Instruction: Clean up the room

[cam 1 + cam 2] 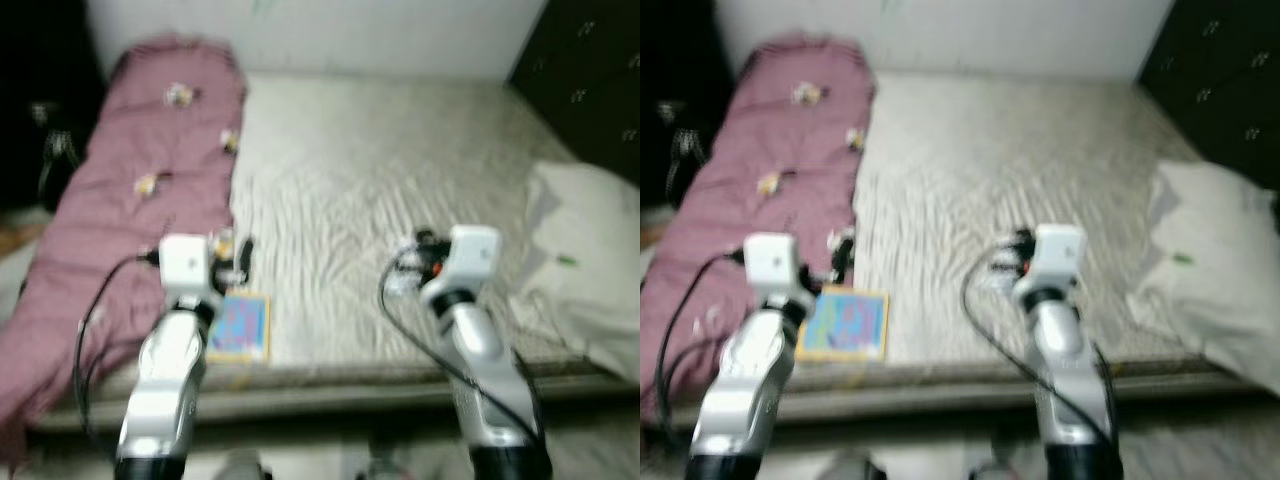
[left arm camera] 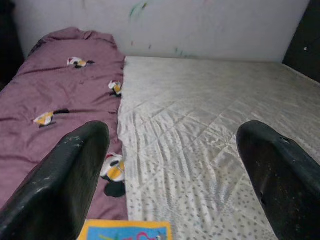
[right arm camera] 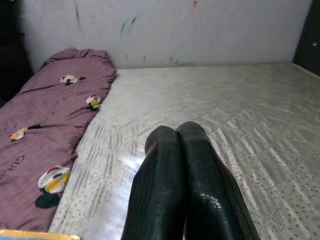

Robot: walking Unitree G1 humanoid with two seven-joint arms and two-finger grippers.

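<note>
Over the near edge of the bed (image 1: 400, 190) both arms are held out, and the step in hand is judged to be the approach to the first thing to be tidied. A book (image 1: 240, 327) with a bright blue and yellow cover is seen flat on the mattress, close to the near edge, just beside the purple blanket (image 1: 130, 200) that is laid along the robot's left side of the bed. The left pincer (image 2: 172, 165) is held released, its two fingers (image 2: 65, 180) spread wide, and the book's top edge is seen just below and between them in the left wrist view; no contact is made. The right pincer (image 3: 182, 175) is clenched on nothing, its fingers pressed together above the bare quilted mattress, well apart from the book.

A white pillow (image 1: 585, 260) is seen at the robot's right side of the bed, partly over the near edge. A pale wall (image 2: 200, 25) with faint colour marks is seen behind the bed.

The next move is judged to call for the left pincer to be lowered and tipped towards the book, so that one finger can be worked under the thin cover; a flat book on a soft mattress is likely to be hard to grasp from above, and sliding it to the edge may be needed.

No box, basket or other container can be made out, so where the book is to be put cannot be told. The head views are blurred, and fine detail is left unsaid.
</note>
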